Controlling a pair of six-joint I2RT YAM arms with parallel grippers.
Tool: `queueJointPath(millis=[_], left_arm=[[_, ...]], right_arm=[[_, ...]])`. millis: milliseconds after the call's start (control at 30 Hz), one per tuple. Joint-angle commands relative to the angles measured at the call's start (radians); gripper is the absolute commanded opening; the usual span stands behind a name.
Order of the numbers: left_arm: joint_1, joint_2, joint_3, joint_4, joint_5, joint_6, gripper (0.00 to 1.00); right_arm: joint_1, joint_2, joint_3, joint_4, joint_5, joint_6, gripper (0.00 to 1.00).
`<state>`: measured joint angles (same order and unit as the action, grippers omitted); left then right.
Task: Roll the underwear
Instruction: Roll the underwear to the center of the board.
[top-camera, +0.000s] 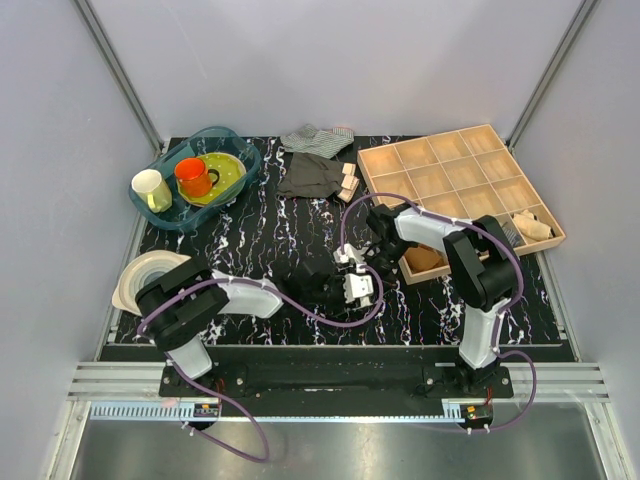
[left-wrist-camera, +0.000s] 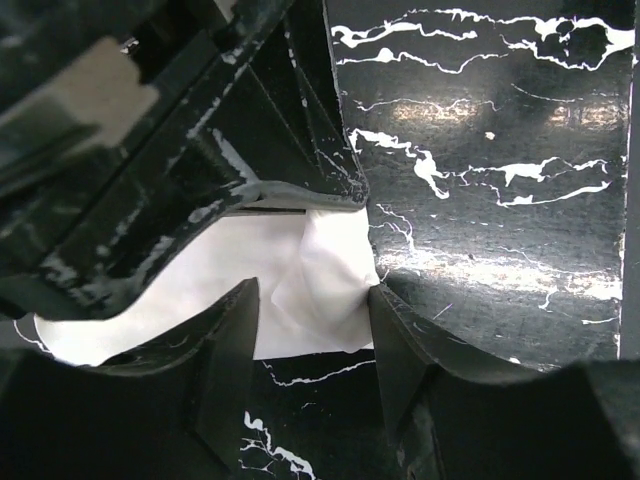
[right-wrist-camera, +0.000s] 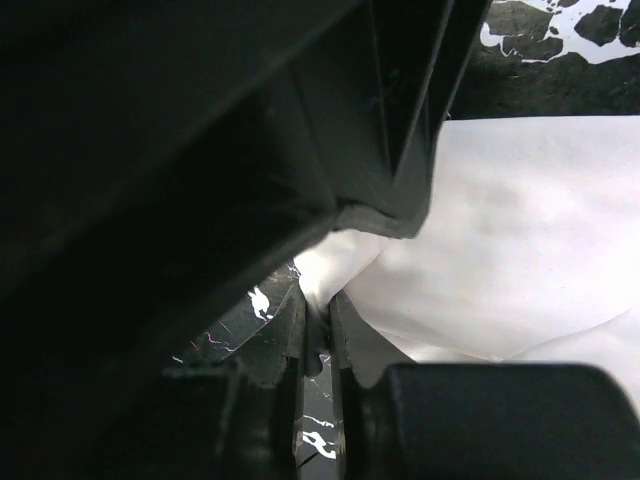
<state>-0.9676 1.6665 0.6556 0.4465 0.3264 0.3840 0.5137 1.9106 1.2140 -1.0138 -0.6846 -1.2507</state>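
The white underwear (left-wrist-camera: 300, 285) lies crumpled on the black marbled table, under both grippers where the arms meet at mid-table. My left gripper (left-wrist-camera: 312, 335) is open, its two dark fingers (left-wrist-camera: 235, 340) straddling the cloth's near edge. My right gripper (right-wrist-camera: 318, 320) is shut on a pinched fold of the underwear (right-wrist-camera: 520, 240), which spreads out to its right. In the top view the left gripper (top-camera: 335, 288) and right gripper (top-camera: 365, 262) hide most of the cloth.
A wooden compartment tray (top-camera: 450, 170) stands at the back right, close behind the right arm. A dark grey garment (top-camera: 312, 178), a striped cloth (top-camera: 318, 138) and small wooden blocks (top-camera: 348, 183) lie at the back. A blue basin (top-camera: 195, 175) with cups is back left.
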Motion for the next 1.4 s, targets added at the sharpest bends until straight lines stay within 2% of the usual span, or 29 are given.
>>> queueJointPath(millis=[0,300,733,767,867,900,967,1000,1133,1367], left_arm=[[-0.014,0.021,0.035,0.003,-0.023,0.039,0.51],[-0.026,0.032,0.03,0.001,-0.035,0.02,0.5],[-0.026,0.028,0.082,-0.092,-0.043,0.009,0.49],[-0.026,0.045,0.088,-0.103,-0.05,0.01,0.48],[-0.026,0.088,0.125,-0.16,-0.055,0.003,0.3],[-0.025,0.096,0.14,-0.173,-0.052,-0.002,0.2],[-0.023,0.108,0.147,-0.195,-0.04,-0.017,0.12],[-0.02,0.113,0.144,-0.198,-0.033,-0.026,0.06],[0.019,0.104,0.127,-0.198,0.035,-0.102,0.01],[0.158,0.17,0.182,-0.291,0.347,-0.241,0.0]], right_arm=[[-0.015,0.018,0.032,-0.022,-0.044,0.02,0.08],[-0.037,0.047,0.044,-0.026,-0.064,0.045,0.09],[-0.038,0.062,0.045,-0.025,-0.058,0.053,0.1],[-0.038,0.061,0.045,-0.022,-0.058,0.051,0.09],[-0.04,0.059,0.045,-0.023,-0.061,0.056,0.11],[-0.043,0.057,0.045,-0.022,-0.069,0.059,0.13],[-0.047,0.048,0.045,-0.025,-0.082,0.068,0.17],[-0.063,0.035,0.044,-0.025,-0.105,0.073,0.23],[-0.119,-0.013,0.038,-0.02,-0.18,0.089,0.36],[-0.205,-0.128,0.009,-0.005,-0.216,0.077,0.45]])
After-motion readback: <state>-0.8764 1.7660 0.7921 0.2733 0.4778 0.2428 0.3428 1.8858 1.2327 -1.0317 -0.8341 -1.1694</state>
